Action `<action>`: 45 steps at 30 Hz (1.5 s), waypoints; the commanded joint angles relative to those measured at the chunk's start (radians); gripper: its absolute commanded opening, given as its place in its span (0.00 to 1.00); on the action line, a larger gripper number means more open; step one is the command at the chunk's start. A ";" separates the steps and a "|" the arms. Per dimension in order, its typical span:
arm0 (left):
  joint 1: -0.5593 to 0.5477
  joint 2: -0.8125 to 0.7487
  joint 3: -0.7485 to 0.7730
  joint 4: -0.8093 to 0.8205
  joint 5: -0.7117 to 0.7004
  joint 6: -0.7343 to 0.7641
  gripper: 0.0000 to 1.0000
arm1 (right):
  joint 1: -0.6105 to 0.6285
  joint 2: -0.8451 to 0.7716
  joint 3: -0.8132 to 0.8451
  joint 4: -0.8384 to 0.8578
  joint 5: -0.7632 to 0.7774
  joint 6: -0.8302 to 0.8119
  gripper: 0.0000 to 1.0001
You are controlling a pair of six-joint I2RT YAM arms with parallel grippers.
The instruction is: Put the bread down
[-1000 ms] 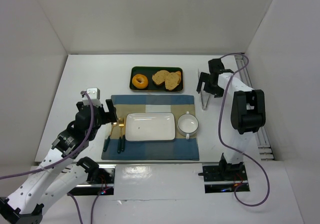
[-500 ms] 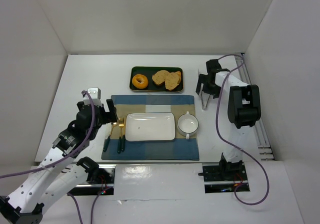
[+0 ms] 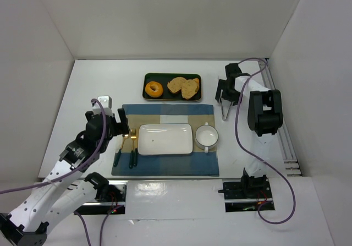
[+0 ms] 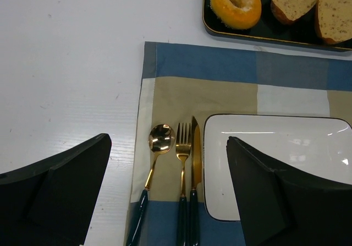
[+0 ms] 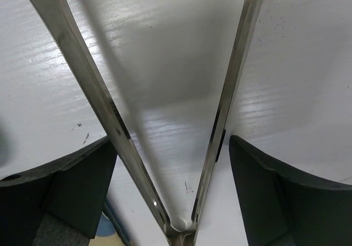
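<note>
In the top view, the bread (image 3: 190,89) lies in a dark tray (image 3: 166,96) at the far side of the counter (image 3: 99,81), at the tray's right end. It leans against a rounder slice (image 3: 176,85), and a doughnut (image 3: 154,88) sits at the left end. Nearer the arms, a checked placemat (image 3: 165,113) carries a white plate (image 3: 165,139) and a white bowl (image 3: 207,136). The left end effector (image 3: 122,124) hovers over the placemat's left edge. The right end effector (image 3: 226,98) is well to the right of the tray, above metal tongs (image 3: 225,112) lying on the counter.

In the left wrist view, the left end effector (image 4: 169,141) is spread wide and grasps nothing. Below it a spoon (image 4: 159,140), a fork (image 4: 183,141) and a knife (image 4: 194,147) lie side by side just left of the plate (image 4: 275,158). The bread (image 4: 334,12) shows at the top right, in the tray (image 4: 264,30).

In the right wrist view, the right end effector (image 5: 171,141) is released, its dark fingers (image 5: 60,185) straddling the V of the tongs (image 5: 74,70). Whether they touch the metal I cannot tell.
</note>
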 commanded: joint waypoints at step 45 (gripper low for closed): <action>0.005 0.011 -0.020 0.059 -0.013 -0.021 1.00 | 0.078 -0.457 0.014 -0.023 -0.144 -0.035 0.53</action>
